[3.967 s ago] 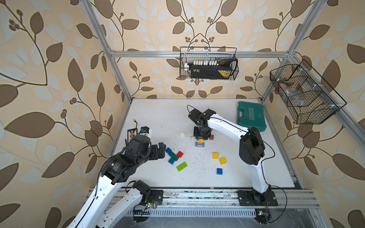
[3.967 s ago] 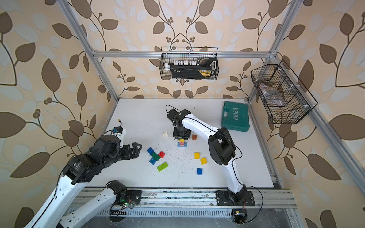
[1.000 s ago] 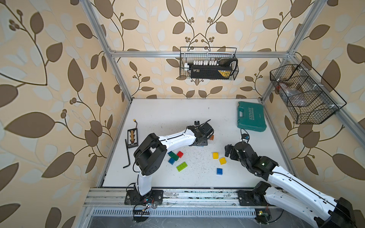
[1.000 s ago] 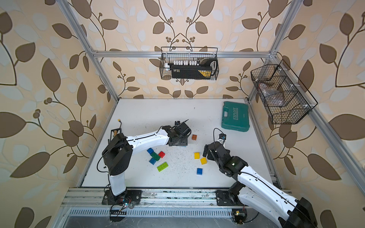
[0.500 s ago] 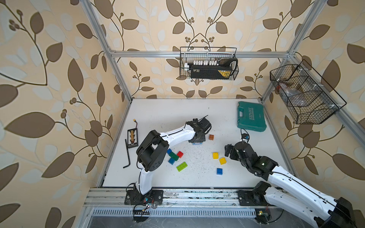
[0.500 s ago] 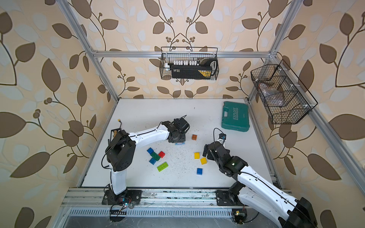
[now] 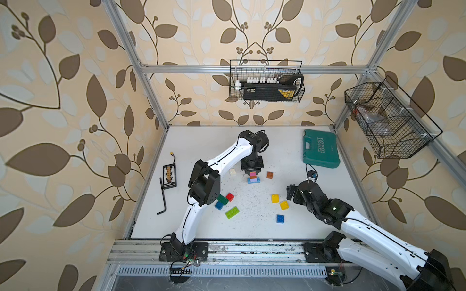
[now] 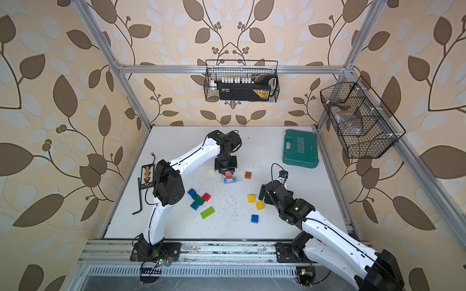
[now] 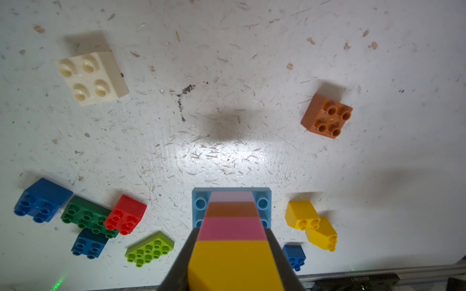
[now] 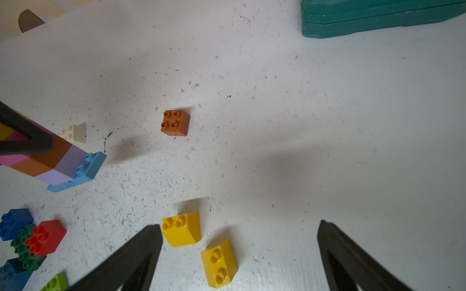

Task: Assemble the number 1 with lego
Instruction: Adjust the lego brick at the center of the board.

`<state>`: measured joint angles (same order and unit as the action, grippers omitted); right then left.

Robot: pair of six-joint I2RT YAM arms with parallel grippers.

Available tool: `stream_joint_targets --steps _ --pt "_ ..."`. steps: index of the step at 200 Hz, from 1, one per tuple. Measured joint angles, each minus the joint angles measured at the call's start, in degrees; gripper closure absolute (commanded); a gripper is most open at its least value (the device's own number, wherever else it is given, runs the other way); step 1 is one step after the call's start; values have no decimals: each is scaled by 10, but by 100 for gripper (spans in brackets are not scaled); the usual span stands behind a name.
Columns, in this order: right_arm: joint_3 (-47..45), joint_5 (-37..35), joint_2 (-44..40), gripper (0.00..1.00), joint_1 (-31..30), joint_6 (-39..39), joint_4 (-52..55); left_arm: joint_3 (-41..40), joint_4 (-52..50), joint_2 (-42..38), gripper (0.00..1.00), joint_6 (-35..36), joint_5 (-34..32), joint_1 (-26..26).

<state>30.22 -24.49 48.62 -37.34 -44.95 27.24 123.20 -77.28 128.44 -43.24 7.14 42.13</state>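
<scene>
Lego tower (image 9: pixel 233 226), left jaws clamped on its top, right jaws spread

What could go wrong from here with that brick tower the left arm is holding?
1. The left jaws are shut on the top yellow brick of the tower, a narrow column on a light blue base. Pulling away before opening could tip it or pull it apart.
2. The right jaws stand open near a loose yellow brick, with a second yellow brick beside one jaw; going down there might knock the second aside.
</scene>
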Motion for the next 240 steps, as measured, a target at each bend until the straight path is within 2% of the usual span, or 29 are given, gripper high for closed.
stream_joint_targets --steps 35,55,151,179,192,209,219,240 --pt "0 -2 0 1 0 0 0 19 -63 47 75 49 86 -19" --pt "0 -2 3 1 0 0 0 23 -79 68 69 68 111 -27" --pt "0 -2 3 1 0 -2 1 59 -96 137 52 113 109 -39" --pt "0 -4 3 1 0 -2 1 74 -96 161 36 121 106 -40" --pt "0 -4 3 1 0 -2 1 83 -97 164 23 123 100 -40" --pt "0 -4 2 1 0 -2 1 101 -96 164 13 114 95 -40" --pt "0 -4 2 1 0 -2 1 110 -96 163 2 113 93 -40" --pt "0 -4 3 1 0 -2 1 110 -94 151 1 100 87 -40"
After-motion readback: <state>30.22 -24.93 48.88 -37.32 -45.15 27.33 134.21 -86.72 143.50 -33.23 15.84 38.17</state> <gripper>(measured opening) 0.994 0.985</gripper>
